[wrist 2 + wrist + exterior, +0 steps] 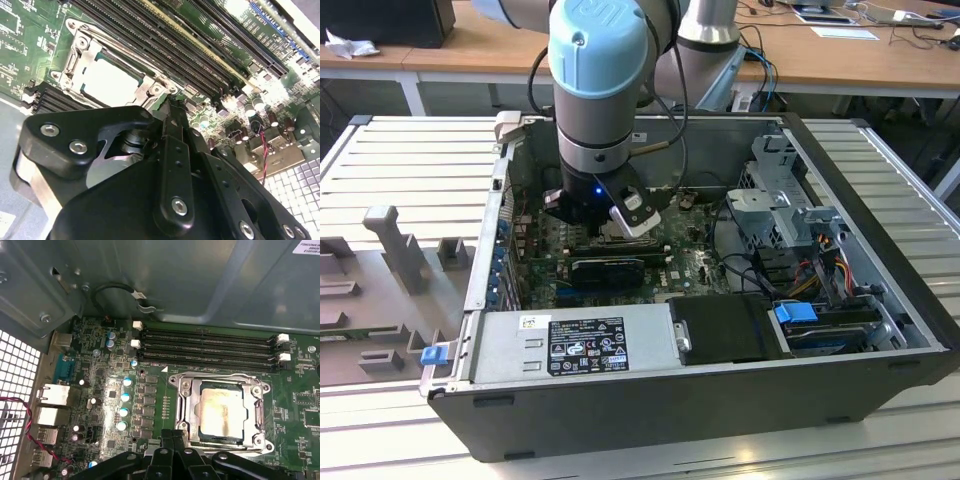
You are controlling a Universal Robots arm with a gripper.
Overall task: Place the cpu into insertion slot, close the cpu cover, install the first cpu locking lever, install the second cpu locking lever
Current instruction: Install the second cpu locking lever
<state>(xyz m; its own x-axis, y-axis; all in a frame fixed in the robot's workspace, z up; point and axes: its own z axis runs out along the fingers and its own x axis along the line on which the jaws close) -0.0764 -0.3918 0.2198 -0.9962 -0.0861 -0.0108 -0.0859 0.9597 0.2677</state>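
First wrist view: the cpu (220, 412) sits flat in the slot (187, 405), and the cover (260, 412) lies down over it, its silvery frame ringing the chip's pale top. The hand (172, 436) hovers just beside the slot's near edge, fingers pressed together into one narrow black tip, clenched on nothing that I can see.

Here's the risk as I judge it: that tip is very near the cover's edge and the small parts beside the slot. A slip sideways could scrape the board (115, 390) or nudge the cover off square; pushing down on a frame that isn't seated could load the chip unevenly. I can't tell whether either locking lever is latched, since the wire levers don't read clearly.

The second wrist view looks past the hand's (172, 112) black linkages, with the tip pointing at the slot's (75, 47) corner; the cpu (107, 82) and the cover (150, 90) glare bright there, and the memory slots (165, 35) run behind the slot.

The exterior view gives what neither wrist camera does: the whole open case (880, 290) on the slatted surface (410, 160), the arm (600, 80) reaching down into it, and the hand (625, 225) low over the board, well apart from the drive bay.
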